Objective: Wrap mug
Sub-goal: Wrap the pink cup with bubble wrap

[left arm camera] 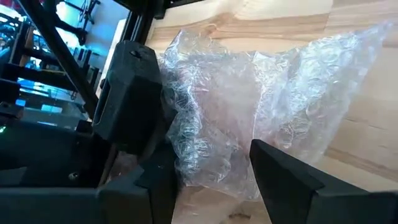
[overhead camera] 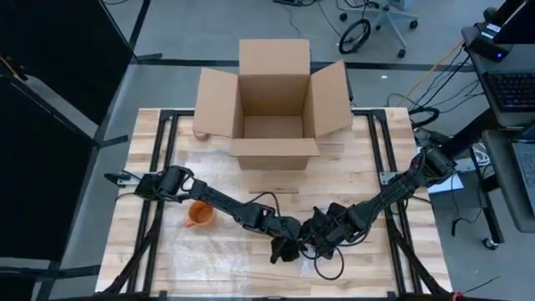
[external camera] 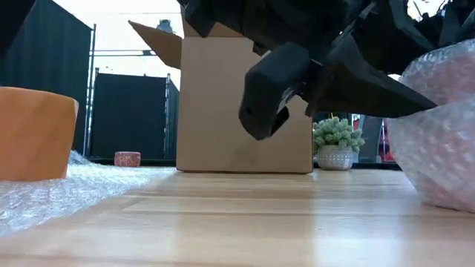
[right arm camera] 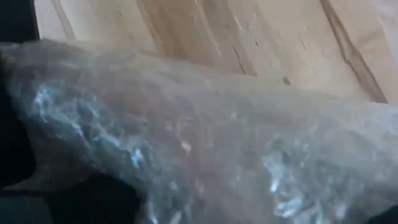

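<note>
A bundle of bubble wrap point(left arm camera: 224, 118) with a pinkish tint lies on the wood near the table's front, and also shows in the low view as a bundle point(external camera: 438, 133). What it encloses I cannot make out. My left gripper point(left arm camera: 217, 180) is open, one finger on each side of the bundle's near end. My right gripper point(left arm camera: 130, 93) stands close against the bundle's other side, and the wrap fills its own wrist view point(right arm camera: 205, 124). An orange mug point(overhead camera: 199, 216) stands unwrapped on a flat sheet of bubble wrap point(external camera: 52, 189) to the left. My left gripper has its fingers point(left arm camera: 292, 180) on either side of the bundle's crumpled near end point(left arm camera: 211, 168), slanting down at it. I cannot tell whether they touch the wrap. The bundle rests on the table.
An open cardboard box point(overhead camera: 272, 104) stands at the table's far middle, flaps spread. A small pink pot point(overhead camera: 201, 134) sits by its left side. Both arms cross the table's near middle, with cables point(overhead camera: 326, 267) beside them. Bare wood lies between the box and the arms.
</note>
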Robot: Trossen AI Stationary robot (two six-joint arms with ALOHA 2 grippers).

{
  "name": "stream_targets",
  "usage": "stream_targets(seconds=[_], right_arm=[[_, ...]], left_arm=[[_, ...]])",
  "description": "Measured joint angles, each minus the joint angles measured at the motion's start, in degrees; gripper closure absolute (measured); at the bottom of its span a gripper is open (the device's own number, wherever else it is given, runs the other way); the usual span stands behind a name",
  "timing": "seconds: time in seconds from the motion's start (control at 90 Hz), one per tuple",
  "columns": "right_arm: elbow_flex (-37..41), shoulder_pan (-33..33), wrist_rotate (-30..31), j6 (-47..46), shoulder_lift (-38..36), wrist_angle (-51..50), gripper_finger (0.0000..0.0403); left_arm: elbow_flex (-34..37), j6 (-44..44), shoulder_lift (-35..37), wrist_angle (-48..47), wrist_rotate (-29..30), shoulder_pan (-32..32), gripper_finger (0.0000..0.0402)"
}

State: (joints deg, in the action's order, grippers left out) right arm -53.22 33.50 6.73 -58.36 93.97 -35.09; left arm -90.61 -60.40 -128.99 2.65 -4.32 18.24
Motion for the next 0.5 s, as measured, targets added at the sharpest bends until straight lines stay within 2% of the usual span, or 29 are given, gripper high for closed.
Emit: stream_targets(seconds=[0.278,0.5], right_arm=[[-1.7,0.2,-1.2,0.3,-7.9,-7.6,0.0117],[-1.9,0.4,-1.0,0.3,-13.2,-8.8,0.0117]], left_arm=[[0.0,0.1,0.0,-0.1,0.2,0.0,0.0223],[0.2,0.1,0.0,-0.6,0.2,0.0,0.0223]])
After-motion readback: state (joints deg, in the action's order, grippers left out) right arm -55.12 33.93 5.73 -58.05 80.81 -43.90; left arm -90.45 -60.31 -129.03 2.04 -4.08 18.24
